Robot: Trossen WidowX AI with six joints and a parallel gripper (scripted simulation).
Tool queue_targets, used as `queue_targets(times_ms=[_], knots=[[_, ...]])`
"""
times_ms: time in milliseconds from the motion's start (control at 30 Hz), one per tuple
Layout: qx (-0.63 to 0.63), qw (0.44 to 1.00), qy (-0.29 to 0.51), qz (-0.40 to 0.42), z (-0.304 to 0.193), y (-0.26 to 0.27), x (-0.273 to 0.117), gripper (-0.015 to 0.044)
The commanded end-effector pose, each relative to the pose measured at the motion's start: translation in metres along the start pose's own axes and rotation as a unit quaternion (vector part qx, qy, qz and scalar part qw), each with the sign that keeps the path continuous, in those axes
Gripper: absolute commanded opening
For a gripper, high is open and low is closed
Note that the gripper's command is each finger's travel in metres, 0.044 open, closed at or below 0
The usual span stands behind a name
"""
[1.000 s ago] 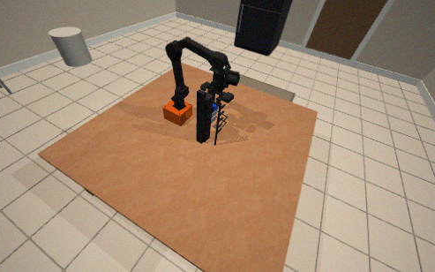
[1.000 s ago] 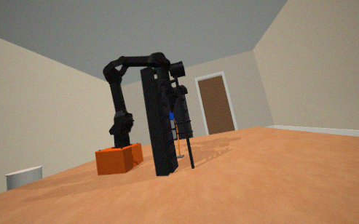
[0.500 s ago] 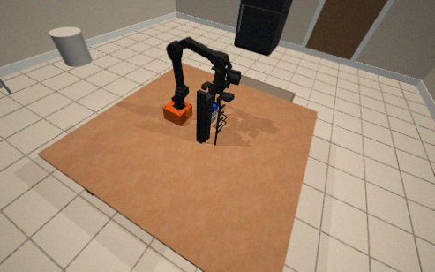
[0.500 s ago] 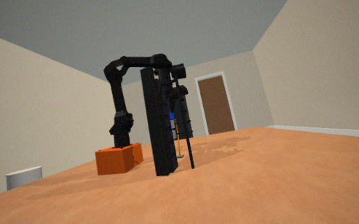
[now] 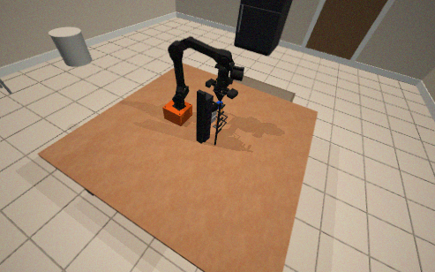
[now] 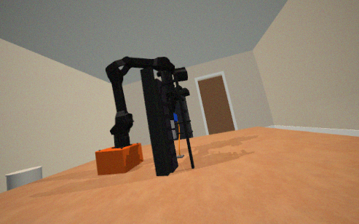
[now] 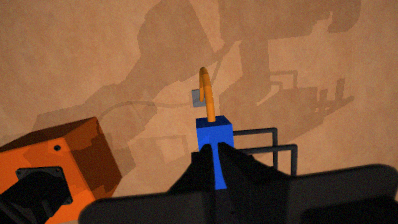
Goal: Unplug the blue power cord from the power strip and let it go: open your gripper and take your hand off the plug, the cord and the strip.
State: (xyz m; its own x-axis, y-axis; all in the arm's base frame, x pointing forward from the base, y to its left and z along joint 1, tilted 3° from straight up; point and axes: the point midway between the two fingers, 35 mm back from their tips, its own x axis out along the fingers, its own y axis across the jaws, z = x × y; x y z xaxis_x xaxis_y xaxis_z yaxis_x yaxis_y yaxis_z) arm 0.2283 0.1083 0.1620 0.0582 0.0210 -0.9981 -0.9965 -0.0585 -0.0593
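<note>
The power strip (image 5: 206, 119) (image 6: 155, 124) is a tall black block standing upright; it cannot be made out in the wrist view. The blue plug (image 5: 219, 103) (image 6: 175, 117) (image 7: 215, 132) is on its far side, high up. An orange cord (image 6: 179, 136) (image 7: 210, 107) hangs from the plug towards a small grey block on the mat. My gripper (image 5: 220, 99) (image 6: 172, 110) (image 7: 214, 149) points down over the plug. Its tips are almost together, closer than the plug is wide, and lie over its face with blue showing between and around them. Whether they touch it, and whether it sits in the socket, is hidden.
Black wire loops (image 5: 221, 119) (image 7: 275, 142) stick out beside the plug, and a thin black rod (image 5: 216, 134) (image 6: 189, 149) stands by the strip. The small grey block (image 6: 180, 156) (image 7: 197, 98) lies below. The orange arm base (image 5: 177, 113) (image 6: 111, 161) (image 7: 75, 160) stands to the left of the strip.
</note>
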Motion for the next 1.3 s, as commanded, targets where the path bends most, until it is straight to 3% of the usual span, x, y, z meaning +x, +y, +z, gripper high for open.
queue_targets(times_ms=[0,267,467,1267], knots=[[0.003,1.0,0.0,-0.002,-0.004,-0.002,0.0,0.0079],[0.003,1.0,0.0,-0.002,-0.005,-0.002,0.0,0.0289],[0.003,1.0,-0.002,-0.002,0.038,-0.003,-0.009,0.044],[0.003,1.0,-0.003,-0.002,0.054,-0.002,-0.012,0.044]])
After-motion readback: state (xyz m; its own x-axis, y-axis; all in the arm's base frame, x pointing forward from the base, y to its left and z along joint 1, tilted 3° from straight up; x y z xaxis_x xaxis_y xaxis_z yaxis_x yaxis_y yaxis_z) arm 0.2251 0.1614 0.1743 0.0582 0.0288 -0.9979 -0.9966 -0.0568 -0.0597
